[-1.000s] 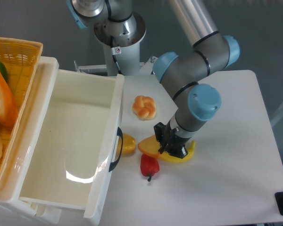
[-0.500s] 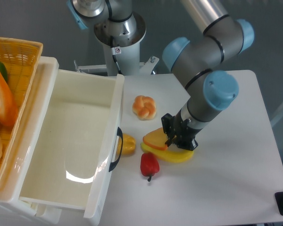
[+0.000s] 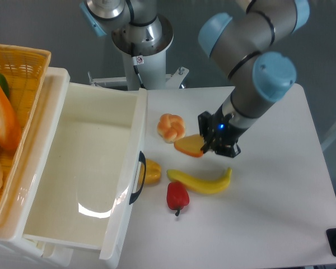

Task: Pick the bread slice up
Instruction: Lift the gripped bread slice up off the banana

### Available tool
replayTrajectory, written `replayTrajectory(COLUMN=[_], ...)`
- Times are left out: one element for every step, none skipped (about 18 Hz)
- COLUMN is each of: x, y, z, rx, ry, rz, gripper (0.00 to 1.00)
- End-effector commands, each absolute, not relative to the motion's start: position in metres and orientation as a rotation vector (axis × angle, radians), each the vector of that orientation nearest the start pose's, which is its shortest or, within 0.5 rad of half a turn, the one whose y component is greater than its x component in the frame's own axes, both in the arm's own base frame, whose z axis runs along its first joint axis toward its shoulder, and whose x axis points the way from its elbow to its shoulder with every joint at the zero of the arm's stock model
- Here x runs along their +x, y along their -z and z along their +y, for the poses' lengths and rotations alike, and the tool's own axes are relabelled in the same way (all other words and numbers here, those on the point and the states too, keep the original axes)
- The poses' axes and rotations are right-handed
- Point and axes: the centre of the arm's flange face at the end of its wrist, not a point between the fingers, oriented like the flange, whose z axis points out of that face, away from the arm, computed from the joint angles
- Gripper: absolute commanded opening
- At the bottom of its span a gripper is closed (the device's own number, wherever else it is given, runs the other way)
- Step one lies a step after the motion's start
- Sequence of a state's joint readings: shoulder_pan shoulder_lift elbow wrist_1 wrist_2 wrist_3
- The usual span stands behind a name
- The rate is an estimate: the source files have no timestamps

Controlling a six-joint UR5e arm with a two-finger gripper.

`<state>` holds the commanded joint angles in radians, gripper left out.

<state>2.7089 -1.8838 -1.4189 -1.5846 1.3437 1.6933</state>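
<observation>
Golden-orange bread slice [image 3: 189,146] pinched at its right edge in the gripper [image 3: 208,143], tilted and lifted off the white table [image 3: 274,190]. Just right of the braided bun [image 3: 171,127], above the banana [image 3: 201,181] and red pepper [image 3: 177,196].

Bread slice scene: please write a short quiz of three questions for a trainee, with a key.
1. True or false: the bread slice lies flat on the table.
2. Which item is nearest to the drawer handle? A) braided bun B) small yellow item C) banana
3. Fill in: the red pepper lies just below the ____ end of the banana.

Key
1. False: the gripper holds it by one edge, lifted above the banana.
2. B
3. left, as the camera sees it
</observation>
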Motion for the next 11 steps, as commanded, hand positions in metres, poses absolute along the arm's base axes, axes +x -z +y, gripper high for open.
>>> replayTrajectory(x=[-0.48, -0.48, -0.481, -0.481, -0.481, -0.481, -0.482, -0.485, -0.488, -0.487, -0.487], y=[-0.391, -0.393, -0.394, -0.394, -0.393, -0.394, -0.394, -0.395, -0.395, -0.399, -0.401], z=[0.389, 0.386, 0.383, 0.383, 0.382, 0.381, 0.379, 0.377, 0.372, 0.37, 0.37], rx=[-2.833, -2.848, -2.87, -2.885, -2.895, -2.9, -2.899, -2.895, -2.896, -2.896, -2.895], ry=[0.307, 0.3, 0.295, 0.293, 0.292, 0.286, 0.288, 0.282, 0.28, 0.271, 0.266], rz=[0.795, 0.804, 0.816, 0.825, 0.83, 0.834, 0.839, 0.848, 0.841, 0.837, 0.837], gripper=[0.0, 0.0, 0.0, 0.0, 0.0, 0.0, 0.0, 0.0, 0.0, 0.0, 0.0])
